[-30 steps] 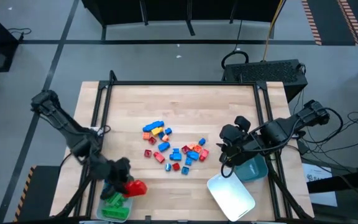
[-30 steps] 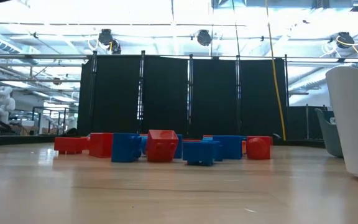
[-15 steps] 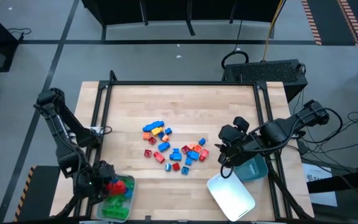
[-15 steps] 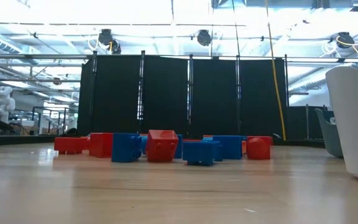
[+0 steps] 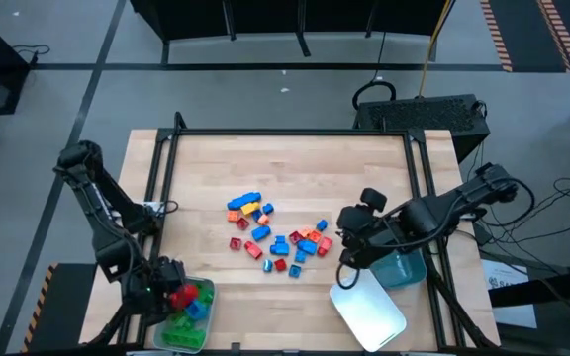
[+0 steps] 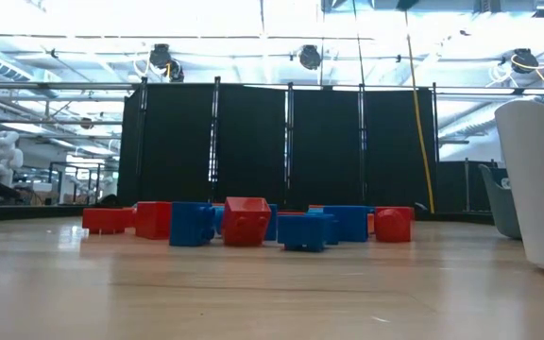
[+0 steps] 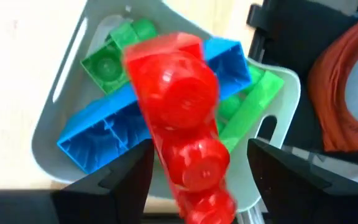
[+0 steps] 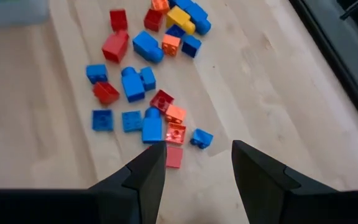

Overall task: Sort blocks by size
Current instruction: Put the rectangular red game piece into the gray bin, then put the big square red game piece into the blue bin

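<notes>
Left gripper (image 7: 194, 180) over the grey tray (image 7: 61, 124), fingers letting go of a long red brick (image 7: 182, 124) between them, above the blue brick (image 7: 135, 118) and green bricks (image 7: 107, 59) in the tray. Right gripper (image 8: 194, 165) fingers part open, loose blocks (image 8: 148, 87) on the desk (image 8: 260, 93) well below the fingertips.

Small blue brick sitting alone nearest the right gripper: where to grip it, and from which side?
Take the small blue brick across two opposite flat side walls, coming down from above. It lies flat on the table, studs up, with clear wood on its outer sides; the red brick sits close by, so probably set the fingers clear of that one. The right gripper is part open, still well above it.
</notes>
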`<move>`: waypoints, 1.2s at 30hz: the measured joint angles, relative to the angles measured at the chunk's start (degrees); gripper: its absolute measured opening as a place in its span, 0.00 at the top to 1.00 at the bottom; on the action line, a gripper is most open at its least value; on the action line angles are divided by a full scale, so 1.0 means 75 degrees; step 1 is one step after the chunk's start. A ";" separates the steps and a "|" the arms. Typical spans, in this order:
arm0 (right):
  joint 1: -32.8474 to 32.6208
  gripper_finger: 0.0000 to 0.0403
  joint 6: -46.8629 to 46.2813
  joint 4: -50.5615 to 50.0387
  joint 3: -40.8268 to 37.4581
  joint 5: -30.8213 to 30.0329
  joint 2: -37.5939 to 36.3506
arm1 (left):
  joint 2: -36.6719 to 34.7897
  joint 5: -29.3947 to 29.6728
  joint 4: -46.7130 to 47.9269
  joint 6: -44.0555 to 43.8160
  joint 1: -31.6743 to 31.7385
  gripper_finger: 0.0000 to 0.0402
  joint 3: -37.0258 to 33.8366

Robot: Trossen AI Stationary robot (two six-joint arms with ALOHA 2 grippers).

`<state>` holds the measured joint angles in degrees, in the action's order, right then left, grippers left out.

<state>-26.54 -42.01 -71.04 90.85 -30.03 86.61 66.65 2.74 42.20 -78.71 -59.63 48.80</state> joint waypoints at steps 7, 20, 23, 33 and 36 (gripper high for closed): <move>0.0036 0.59 0.0326 -0.0053 0.0000 0.0020 0.0426 | 0.0000 -0.0715 -0.0852 0.0364 0.0398 0.35 0.0000; 0.0199 0.59 0.2350 0.0093 -0.0350 0.0419 0.1291 | -0.0405 -0.0842 -0.0932 0.0754 0.0848 0.35 0.0000; 0.0513 0.59 0.2377 0.0508 -0.0350 0.0719 0.1544 | -0.0442 -0.0242 -0.1064 0.1545 0.1114 0.35 0.0000; 0.2067 0.59 0.1657 0.0272 -0.0353 0.3268 0.2466 | -0.0446 0.0772 -0.1599 0.4028 0.1835 0.35 0.0000; 0.2197 0.59 0.1998 0.0408 -0.0353 0.3213 0.2679 | -0.0446 0.0862 -0.1589 0.4372 0.1856 0.35 0.0000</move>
<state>-10.06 -27.02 -67.98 88.20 -5.94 106.71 63.31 9.21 30.28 -45.92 -45.71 48.80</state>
